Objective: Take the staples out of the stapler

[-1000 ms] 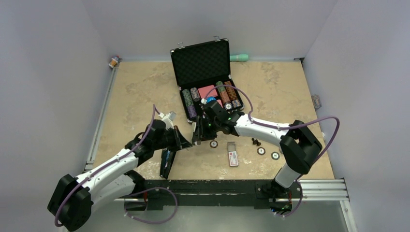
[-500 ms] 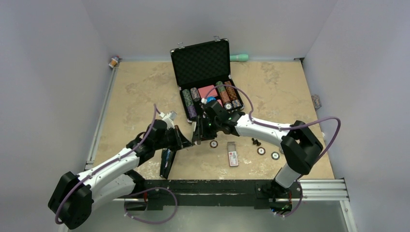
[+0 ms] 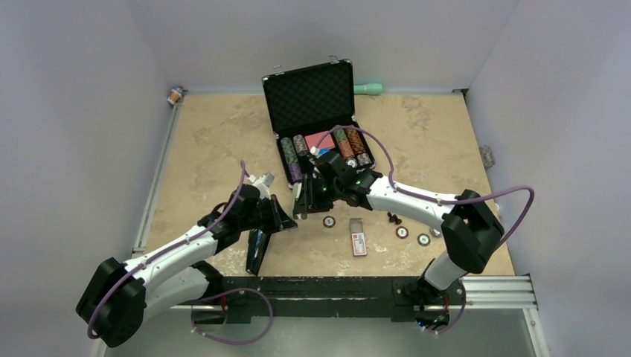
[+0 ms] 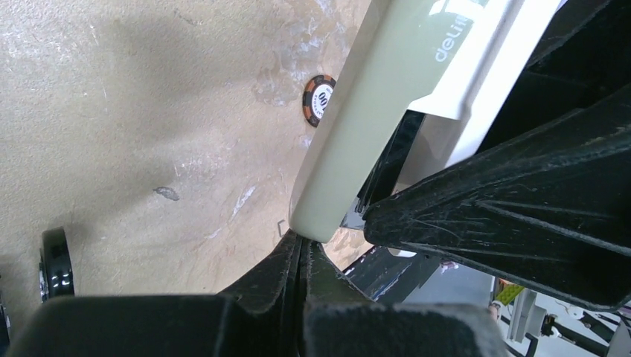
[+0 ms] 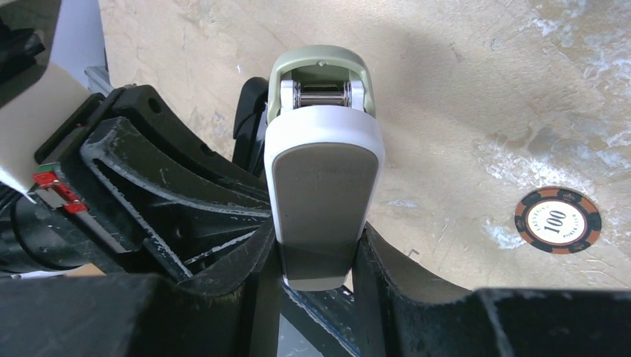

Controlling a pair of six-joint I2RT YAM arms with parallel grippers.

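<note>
My right gripper (image 5: 316, 245) (image 3: 300, 207) is shut on a pale green-and-white stapler (image 5: 324, 186) marked "deli". It holds the stapler off the table with the hinge end pointing away. The stapler also shows in the left wrist view (image 4: 364, 111). My left gripper (image 4: 301, 245) (image 3: 292, 222) is shut, with its tips touching the stapler's rounded end; nothing shows between its fingers. A long slim black stapler-like object (image 3: 257, 251) with a silvery inner rail lies on the table beside my left arm. A single loose staple (image 4: 281, 229) lies on the table.
An open black case (image 3: 312, 97) of poker chips stands behind the grippers. A red-and-white box (image 3: 359, 238) lies at the front. Loose chips lie on the table (image 3: 329, 222) (image 3: 402, 232) (image 3: 423, 239); one chip also shows in the wrist views (image 5: 558, 221) (image 4: 318, 100).
My right gripper has risen slightly; my left gripper has barely moved. The right gripper's hold is unchanged.
</note>
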